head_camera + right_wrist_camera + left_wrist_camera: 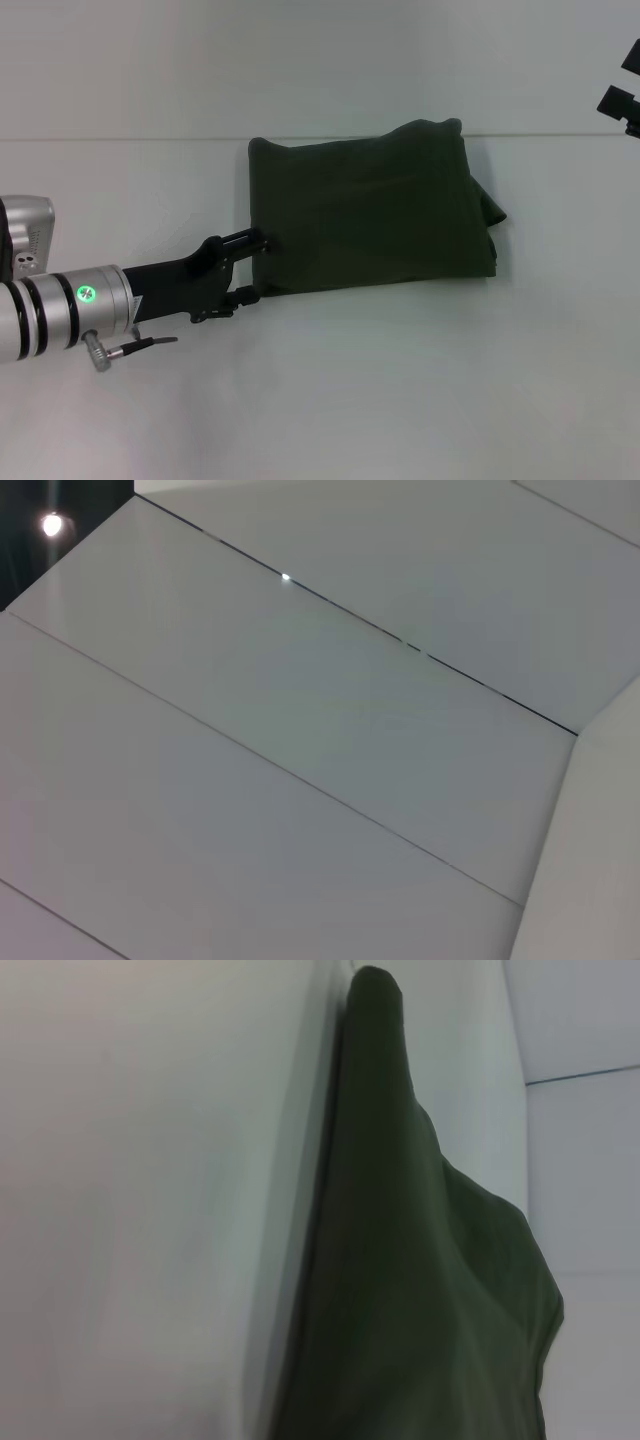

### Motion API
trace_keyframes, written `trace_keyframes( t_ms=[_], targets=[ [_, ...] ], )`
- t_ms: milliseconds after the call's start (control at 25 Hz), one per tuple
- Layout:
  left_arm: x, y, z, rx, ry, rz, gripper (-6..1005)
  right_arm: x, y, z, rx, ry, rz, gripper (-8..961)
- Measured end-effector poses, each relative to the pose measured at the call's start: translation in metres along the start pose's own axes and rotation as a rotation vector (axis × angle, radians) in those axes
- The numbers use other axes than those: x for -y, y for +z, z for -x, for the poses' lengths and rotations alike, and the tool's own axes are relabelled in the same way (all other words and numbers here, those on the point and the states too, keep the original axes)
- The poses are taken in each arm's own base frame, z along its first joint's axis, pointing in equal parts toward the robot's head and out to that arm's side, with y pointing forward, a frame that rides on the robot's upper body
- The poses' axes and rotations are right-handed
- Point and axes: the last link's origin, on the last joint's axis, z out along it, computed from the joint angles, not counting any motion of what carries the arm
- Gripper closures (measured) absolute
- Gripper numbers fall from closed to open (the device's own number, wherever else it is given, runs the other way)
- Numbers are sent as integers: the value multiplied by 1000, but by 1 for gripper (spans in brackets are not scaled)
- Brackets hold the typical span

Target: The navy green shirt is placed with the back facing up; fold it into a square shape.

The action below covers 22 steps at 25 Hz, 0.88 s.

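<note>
- Left gripper [258, 266] comes in from about 8 o'clock in the head view, low over the bench [330, 390]. Its two fingers are spread fairly wide, one on top of the shirt's near-left corner, the other just at the hem edge.
- The navy green shirt [370, 210] lies around the middle of the bench, a bit toward 1 o'clock, already folded into a roughly square bundle, plain side up. There's a looser bit of fabric bulging out at its 3 o'clock edge.
- The left wrist view shows the shirt [420, 1290] up close, lying flat on the white surface.
- Right gripper [622, 98] is way off at 2 o'clock, barely poking into the head view, well apart from the shirt. It's open.
</note>
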Motion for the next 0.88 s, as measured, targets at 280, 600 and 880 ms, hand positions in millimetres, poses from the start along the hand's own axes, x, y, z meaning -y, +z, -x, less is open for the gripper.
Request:
trace_keyframes(
  t_ms=[280, 600, 880],
  targets=[
    [8, -2, -4, -37, -56, -15, 67, 0, 0, 0, 7, 4, 1, 71],
    [11, 3, -2, -61, -120, -23, 66, 0, -1, 2, 21, 7, 4, 69],
    [14, 8, -1, -76, -156, -33, 67, 0, -3, 3, 31, 1, 0, 70]
  ],
)
